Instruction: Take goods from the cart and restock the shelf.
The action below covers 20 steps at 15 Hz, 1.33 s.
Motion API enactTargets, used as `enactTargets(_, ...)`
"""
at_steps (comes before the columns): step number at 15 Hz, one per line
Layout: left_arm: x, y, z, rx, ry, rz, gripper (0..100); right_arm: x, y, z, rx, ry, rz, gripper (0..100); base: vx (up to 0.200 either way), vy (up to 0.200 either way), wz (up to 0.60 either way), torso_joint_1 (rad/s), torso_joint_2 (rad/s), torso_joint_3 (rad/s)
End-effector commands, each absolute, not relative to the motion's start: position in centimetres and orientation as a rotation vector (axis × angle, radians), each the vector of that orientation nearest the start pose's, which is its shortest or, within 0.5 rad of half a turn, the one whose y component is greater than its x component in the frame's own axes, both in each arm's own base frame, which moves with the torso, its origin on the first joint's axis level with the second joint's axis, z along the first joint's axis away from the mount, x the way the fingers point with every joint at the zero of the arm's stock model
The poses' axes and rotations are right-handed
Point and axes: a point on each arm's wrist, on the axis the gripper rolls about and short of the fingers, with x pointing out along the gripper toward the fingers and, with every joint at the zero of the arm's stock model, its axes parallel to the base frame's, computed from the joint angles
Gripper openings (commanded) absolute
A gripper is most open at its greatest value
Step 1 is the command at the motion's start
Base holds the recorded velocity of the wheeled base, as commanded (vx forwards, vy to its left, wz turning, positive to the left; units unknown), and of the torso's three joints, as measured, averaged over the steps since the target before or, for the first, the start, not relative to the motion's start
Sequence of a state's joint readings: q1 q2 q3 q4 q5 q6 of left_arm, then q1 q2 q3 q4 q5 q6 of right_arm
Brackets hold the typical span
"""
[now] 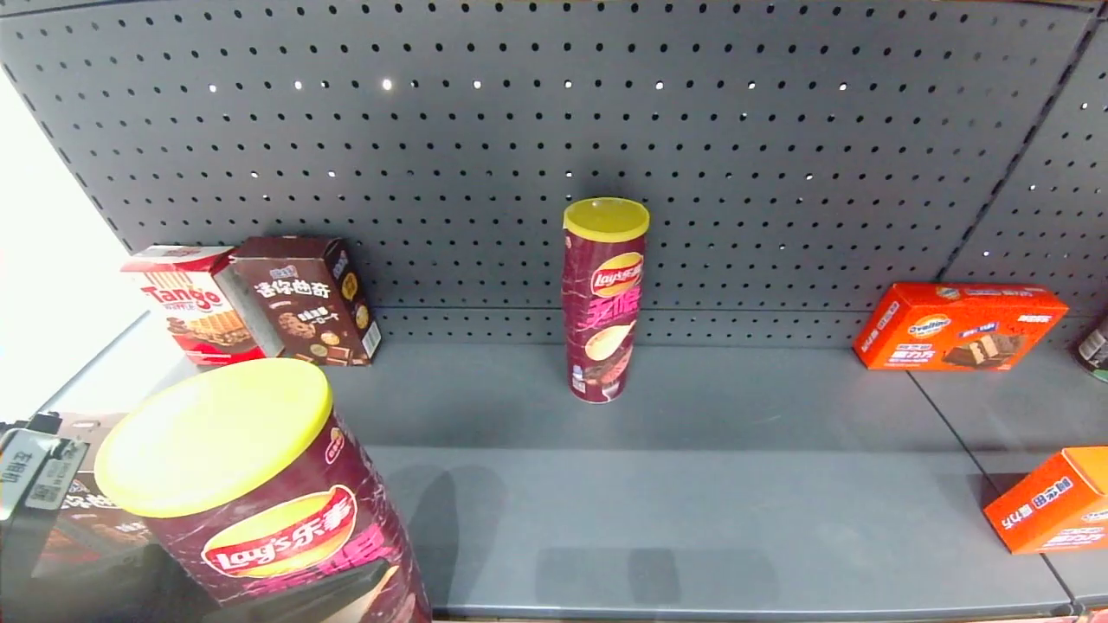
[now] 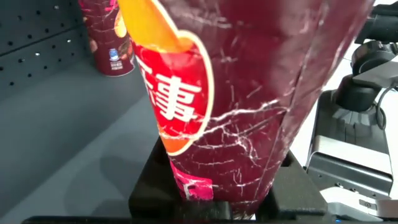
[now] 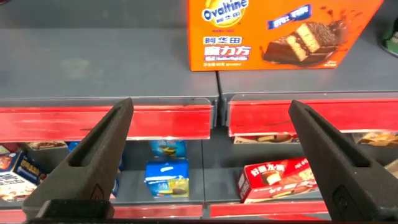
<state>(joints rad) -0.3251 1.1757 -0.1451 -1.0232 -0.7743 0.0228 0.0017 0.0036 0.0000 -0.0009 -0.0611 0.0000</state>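
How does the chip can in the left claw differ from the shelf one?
The maroon, yellow-lidded chip can is clamped in the left claw at the grey shelf's front left; the other maroon can stands free, upright, mid-shelf near the back. Both have yellow lids.

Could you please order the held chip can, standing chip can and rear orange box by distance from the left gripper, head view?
1. Held chip can, in the left gripper.
2. Standing chip can, mid-shelf.
3. Rear orange box, far right.

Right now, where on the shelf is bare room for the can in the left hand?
Bare shelf board between the standing can and the orange box, and between that can and the brown box. Boxes crowd both ends.
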Motion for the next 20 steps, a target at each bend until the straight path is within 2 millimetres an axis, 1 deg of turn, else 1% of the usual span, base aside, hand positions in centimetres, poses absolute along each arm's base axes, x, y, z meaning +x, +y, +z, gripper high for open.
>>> enactTargets(1, 12.3, -5.8, 16.6, 0.020, -0.011, -1.100, 0, -2.2, -0.1, 7.6, 0.000, 0.003, -0.060, 100, 0.000, 0.000, 0.00, 0.000, 0.00, 0.000)
enactTargets(5, 12.0, -5.9, 17.1, 0.029, -0.040, -1.121, 0, -2.3, -0.1, 7.7, -0.012, -0.001, -0.063, 100, 0.000, 0.000, 0.00, 0.000, 0.00, 0.000)
enactTargets(6, 12.0, -5.9, 17.2, 0.035, -0.054, -1.121, 0, -3.1, -0.1, 12.9, -0.020, -0.107, -0.024, 100, 0.000, 0.000, 0.00, 0.000, 0.00, 0.000)
enactTargets(7, 12.1, -5.9, 17.4, 0.038, -0.063, -1.122, 0, -2.3, -0.1, 16.4, -0.005, -0.080, 0.009, 100, 0.000, 0.000, 0.00, 0.000, 0.00, 0.000)
enactTargets(8, 12.0, -6.1, 17.5, 0.040, -0.065, -1.134, 0, 0.1, 0.0, 18.8, 0.041, 0.014, 0.070, 100, 0.000, 0.000, 0.00, 0.000, 0.00, 0.000)
enactTargets(9, 12.0, -6.2, 17.9, 0.051, -0.088, -1.129, 0, 0.4, 0.3, 18.6, 0.032, 0.039, 0.208, 100, 0.000, 0.000, 0.00, 0.000, 0.00, 0.000)
enactTargets(10, 12.0, -6.3, 18.0, 0.052, -0.092, -1.122, 0, 0.7, 0.4, 18.5, -0.005, 0.053, 0.282, 100, 0.000, 0.000, 0.00, 0.000, 0.00, 0.000)
enactTargets(11, 12.1, -6.3, 17.9, 0.051, -0.086, -1.123, 0, 1.3, 0.5, 19.0, -0.042, 0.069, 0.308, 100, 0.000, 0.000, 0.00, 0.000, 0.00, 0.000)
enactTargets(12, 12.0, -6.3, 17.8, 0.049, -0.082, -1.124, 0, 2.6, 0.8, 19.6, -0.058, 0.109, 0.334, 100, 0.000, 0.000, 0.00, 0.000, 0.00, 0.000)
enactTargets(14, 12.2, -6.4, 18.0, 0.046, -0.084, -1.127, 0, 4.9, 1.7, 21.0, -0.075, 0.139, 0.445, 100, 0.000, 0.000, 0.00, 0.000, 0.00, 0.000)
enactTargets(15, 12.1, -6.3, 17.8, 0.045, -0.074, -1.129, 0, 6.6, 2.6, 21.7, -0.075, 0.151, 0.497, 100, 0.000, 0.000, 0.00, 0.000, 0.00, 0.000)
enactTargets(16, 12.1, -6.3, 17.7, 0.044, -0.069, -1.131, 0, 7.7, 3.0, 22.1, -0.075, 0.160, 0.512, 100, 0.000, 0.000, 0.00, 0.000, 0.00, 0.000)
enactTargets(17, 12.2, -6.4, 17.6, 0.042, -0.065, -1.131, 0, 9.4, 3.8, 22.3, -0.082, 0.185, 0.534, 100, 0.000, 0.000, 0.00, 0.000, 0.00, 0.000)
enactTargets(18, 12.4, -6.4, 17.9, 0.039, -0.069, -1.126, 0, 12.2, 5.2, 22.4, -0.089, 0.202, 0.565, 100, 0.000, 0.000, 0.00, 0.000, 0.00, 0.000)
enactTargets(19, 12.5, -6.4, 17.8, 0.036, -0.062, -1.123, 0, 13.4, 5.8, 22.4, -0.083, 0.189, 0.572, 100, 0.000, 0.000, 0.00, 0.000, 0.00, 0.000)
enactTargets(20, 12.5, -6.5, 17.7, 0.036, -0.058, -1.124, 0, 15.2, 6.6, 22.6, -0.076, 0.147, 0.604, 100, 0.000, 0.000, 0.00, 0.000, 0.00, 0.000)
